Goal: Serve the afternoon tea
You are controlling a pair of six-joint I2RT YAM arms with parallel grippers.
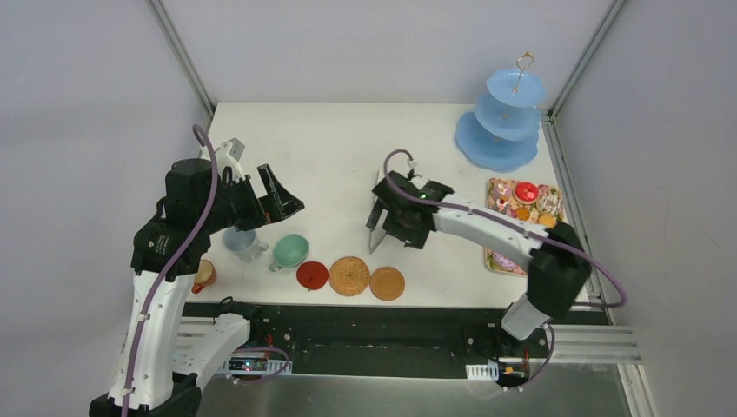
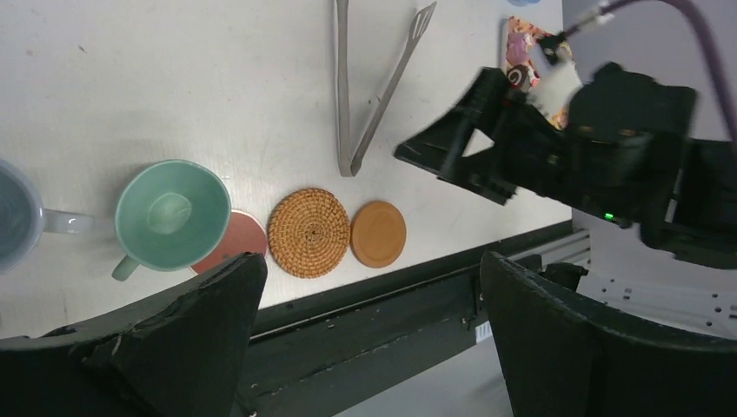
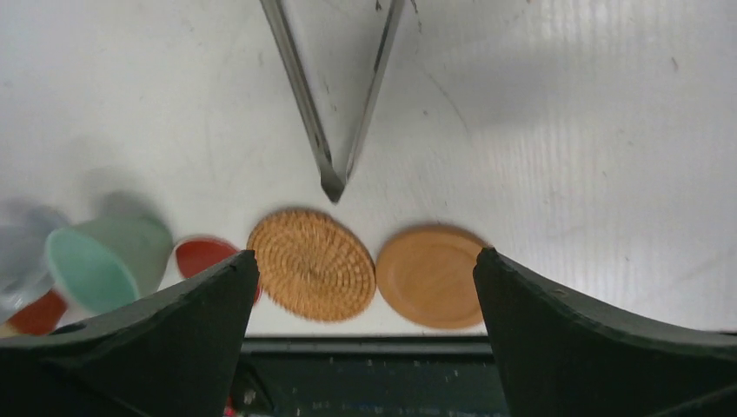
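Both claws are shown released and empty. The left gripper point(image 2: 369, 265) is held near the mint green cup point(image 2: 171, 214), and the right gripper point(image 3: 365, 261) is held above the metal tongs point(image 3: 331, 181). Three coasters point(image 1: 349, 276) are lined up beside the cup.

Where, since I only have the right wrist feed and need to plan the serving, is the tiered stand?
Observer: The light-blue stand sits at the far right corner of the table.
Operator: And the sweets?
Observer: The sweets lie on the floral tray, by the right edge, nearer than the stand.
Operator: What about the left gripper?
Observer: The left gripper is open and holds nothing, raised over the table by the mint cup.
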